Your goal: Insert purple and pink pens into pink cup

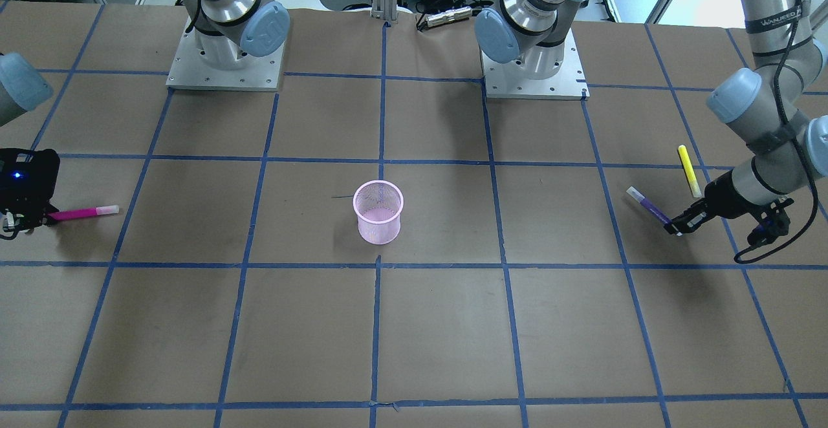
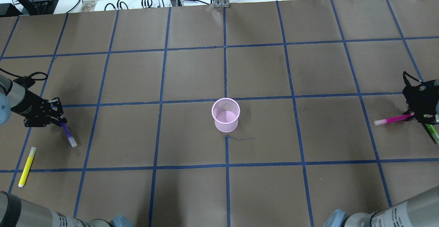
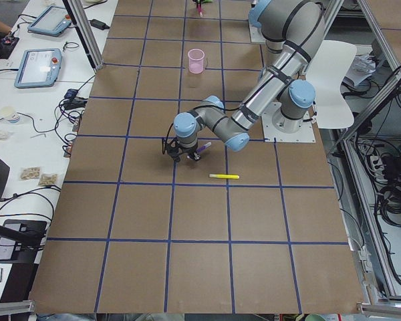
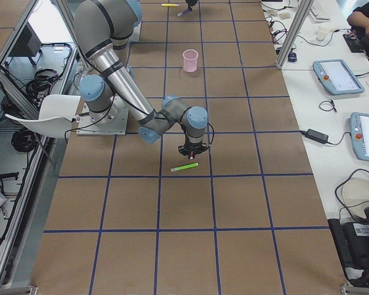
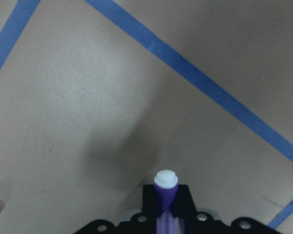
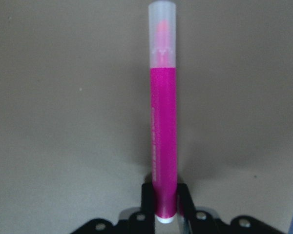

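- Cup (image 2: 225, 115), pink mesh, stands upright near the middle of the brown-papered table (image 2: 260, 192), mouth up.
- Left gripper (image 2: 59, 118) is clamped on one end of the purple pen (image 2: 68, 132); the pale-capped end sticks out past the fingers.
- Right gripper (image 2: 414, 116) is closed on the base of the pink pen (image 2: 391, 120); its clear cap points toward the cup.
- Both held pens are well apart from the cup, at opposite ends of the table.
- Cannot tell whether either pen touches the paper.
- Yellow pen (image 2: 27, 166) lies flat near the left gripper; green pen (image 2: 431, 132) lies just beside the right one.
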